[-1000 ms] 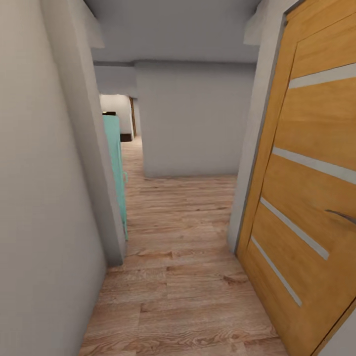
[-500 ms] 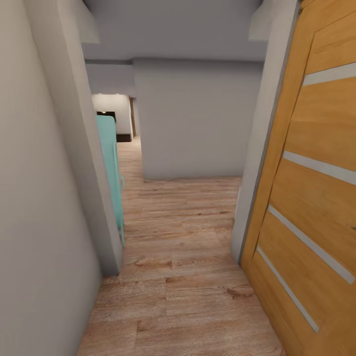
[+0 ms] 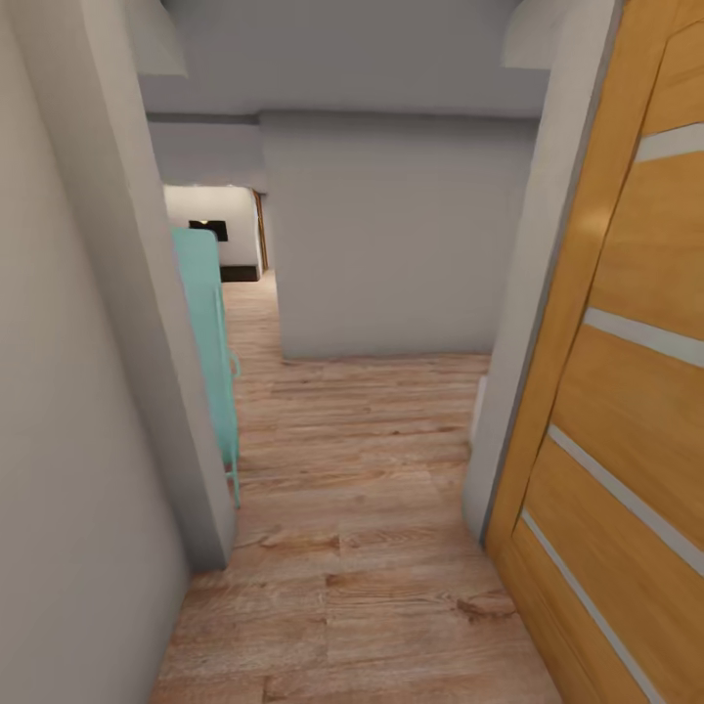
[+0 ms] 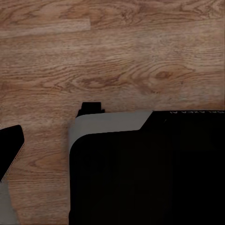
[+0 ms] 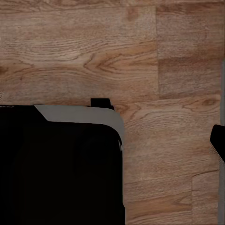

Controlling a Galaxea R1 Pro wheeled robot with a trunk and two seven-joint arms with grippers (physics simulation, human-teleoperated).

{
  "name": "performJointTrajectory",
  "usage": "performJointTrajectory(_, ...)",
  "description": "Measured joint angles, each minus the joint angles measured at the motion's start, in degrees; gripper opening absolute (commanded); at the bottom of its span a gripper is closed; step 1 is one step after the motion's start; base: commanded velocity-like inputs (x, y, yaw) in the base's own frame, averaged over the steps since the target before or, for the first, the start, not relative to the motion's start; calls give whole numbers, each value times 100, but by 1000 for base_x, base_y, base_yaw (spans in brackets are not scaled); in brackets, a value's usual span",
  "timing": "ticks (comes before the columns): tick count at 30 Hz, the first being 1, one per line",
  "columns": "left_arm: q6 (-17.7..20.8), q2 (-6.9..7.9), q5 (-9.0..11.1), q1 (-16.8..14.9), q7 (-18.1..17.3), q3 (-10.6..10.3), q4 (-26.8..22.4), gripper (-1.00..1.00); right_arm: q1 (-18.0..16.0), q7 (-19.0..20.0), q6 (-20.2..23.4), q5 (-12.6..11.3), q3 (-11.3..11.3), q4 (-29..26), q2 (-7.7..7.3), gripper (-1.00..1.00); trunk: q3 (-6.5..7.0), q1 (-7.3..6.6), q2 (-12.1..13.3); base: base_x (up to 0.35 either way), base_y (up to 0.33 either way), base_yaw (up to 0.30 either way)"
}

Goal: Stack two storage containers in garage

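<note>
The two storage containers are out of view, and so is the garage. I stand in a narrow hallway on light wood planks [image 3: 362, 548]. Both wrist views look straight down at the same plank flooring [image 4: 112, 56] [image 5: 140, 56]. My dark base with its grey trim [image 4: 145, 173] [image 5: 56, 168] takes up much of each wrist view.
A grey wall [image 3: 68, 411] runs close on the left and ends at a corner. A teal piece of furniture [image 3: 210, 332] stands just past that corner. An orange wooden door with pale strips [image 3: 626, 391] is close on the right. A grey wall [image 3: 391, 244] blocks straight ahead. The passage continues left of that wall toward a lit room [image 3: 220, 230].
The whole head view has shifted as I rolled forward. The left wall corner, the teal furniture and the orange door all sit nearer and further toward the edges.
</note>
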Motion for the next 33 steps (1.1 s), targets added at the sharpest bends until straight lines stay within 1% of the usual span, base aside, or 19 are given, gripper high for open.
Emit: performJointTrajectory(33,0,0,3,0,0,0,0,100,0,-4,9,-53,-2,0,0,100,0,0,0,321,0,0)
